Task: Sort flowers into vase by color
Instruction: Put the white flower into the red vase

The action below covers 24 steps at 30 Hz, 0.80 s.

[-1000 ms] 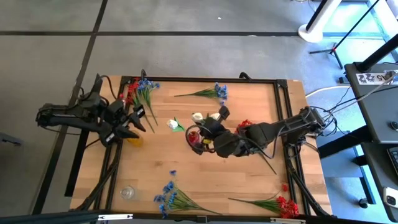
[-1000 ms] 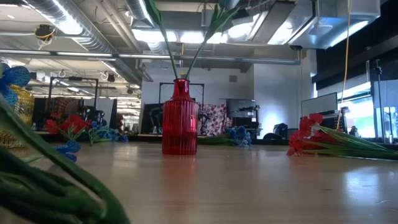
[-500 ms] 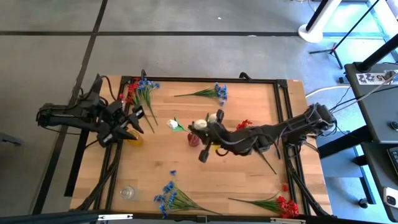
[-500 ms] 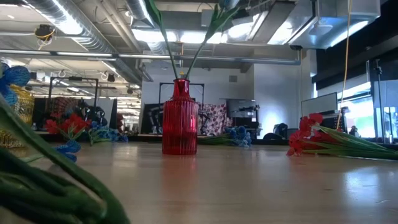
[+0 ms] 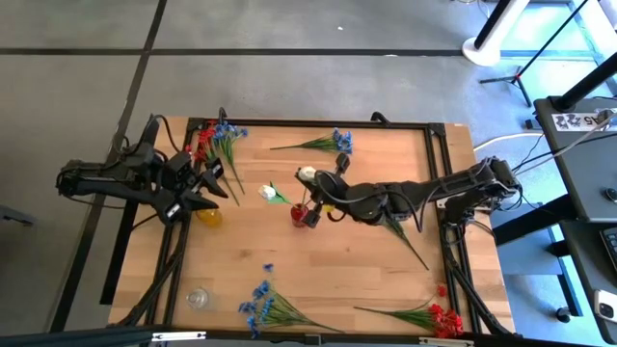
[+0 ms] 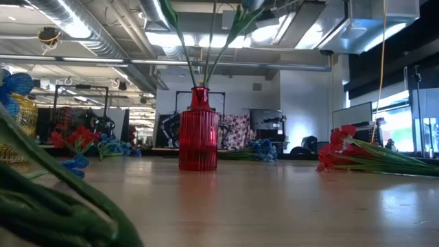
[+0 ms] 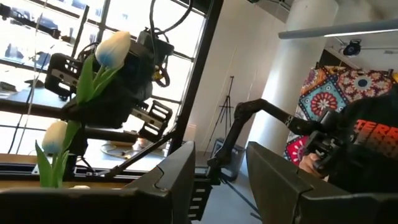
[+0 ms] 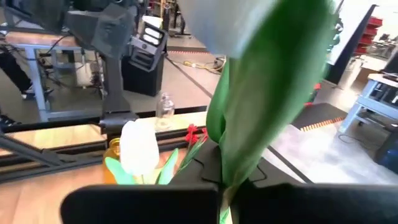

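Observation:
A red ribbed vase (image 5: pixel 304 214) (image 6: pixel 199 130) stands mid-table, and three green stems rise from its neck in the low view. My right gripper (image 5: pixel 321 193) (image 8: pixel 221 190) reaches it from the table's right and is shut on a white tulip (image 8: pixel 261 74) (image 5: pixel 307 174). Another white tulip (image 5: pixel 269 193) (image 8: pixel 138 146) leans out toward the table's left. My left gripper (image 5: pixel 214 185) (image 7: pixel 221 180) hovers open and empty above a yellow vase (image 5: pixel 208 216) at the table's left. My right gripper pinches the white tulip's green stem (image 8: pixel 225 177) between its two fingers, below the bloom and leaf. The fingers come level from the table's right and lie across the stem. The tulip stands upright above the red vase. The gripper hides the stem's lower end.
Blue and red sprigs (image 5: pixel 217 140) lie at the far left corner and a blue sprig (image 5: pixel 333 143) at the far edge. A blue bunch (image 5: pixel 265 306) and a red bunch (image 5: pixel 429 316) lie near the near edge. A clear glass vase (image 5: pixel 197 299) stands near-left. A red sprig (image 5: pixel 381 193) lies under the right arm.
My right gripper has barely moved and is still at the red vase. It still holds the white tulip. A third stem now shows in the vase's neck in the low view.

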{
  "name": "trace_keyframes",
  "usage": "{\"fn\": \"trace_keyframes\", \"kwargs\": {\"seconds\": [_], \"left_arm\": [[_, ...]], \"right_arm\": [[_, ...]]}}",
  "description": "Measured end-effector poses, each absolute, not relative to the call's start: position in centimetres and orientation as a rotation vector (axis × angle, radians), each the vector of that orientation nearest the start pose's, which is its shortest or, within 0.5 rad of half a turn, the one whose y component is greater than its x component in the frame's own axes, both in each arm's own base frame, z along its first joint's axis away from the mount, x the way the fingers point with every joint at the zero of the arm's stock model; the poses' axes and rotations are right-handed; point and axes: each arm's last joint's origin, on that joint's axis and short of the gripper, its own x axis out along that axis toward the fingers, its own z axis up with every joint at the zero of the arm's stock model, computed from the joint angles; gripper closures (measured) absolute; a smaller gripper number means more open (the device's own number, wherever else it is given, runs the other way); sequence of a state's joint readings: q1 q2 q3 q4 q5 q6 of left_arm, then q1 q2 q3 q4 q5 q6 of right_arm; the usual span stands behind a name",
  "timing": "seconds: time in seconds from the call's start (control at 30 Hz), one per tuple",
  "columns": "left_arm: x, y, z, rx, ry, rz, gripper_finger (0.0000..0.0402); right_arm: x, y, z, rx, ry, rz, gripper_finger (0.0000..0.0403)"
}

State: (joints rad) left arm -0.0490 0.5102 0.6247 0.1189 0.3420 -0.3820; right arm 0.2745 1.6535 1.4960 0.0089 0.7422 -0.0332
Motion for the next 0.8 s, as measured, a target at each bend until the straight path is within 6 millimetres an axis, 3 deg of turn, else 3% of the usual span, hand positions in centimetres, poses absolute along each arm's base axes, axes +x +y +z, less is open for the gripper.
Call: {"fn": "trace_keyframes", "kwargs": {"seconds": [0.2,0.43,0.57,0.8], "left_arm": [[11.9,-1.6,34.2,-0.341,-0.154,-0.428,0.0262],[12.1,-1.6,34.1,-0.386,-0.137,-0.43,0.0262],[12.1,-1.6,34.1,-0.537,-0.096,-0.456,0.0262],[12.2,-1.4,34.1,-0.591,-0.114,-0.375,0.0262]], "right_arm": [[38.2,8.8,36.1,-0.121,0.17,-0.437,0.0401],[38.2,8.8,36.0,-0.124,0.176,-0.443,0.0399],[38.0,8.8,35.3,-0.102,0.24,-0.422,0.0373],[37.7,8.9,34.4,0.038,0.322,-0.373,0.0299]]}}
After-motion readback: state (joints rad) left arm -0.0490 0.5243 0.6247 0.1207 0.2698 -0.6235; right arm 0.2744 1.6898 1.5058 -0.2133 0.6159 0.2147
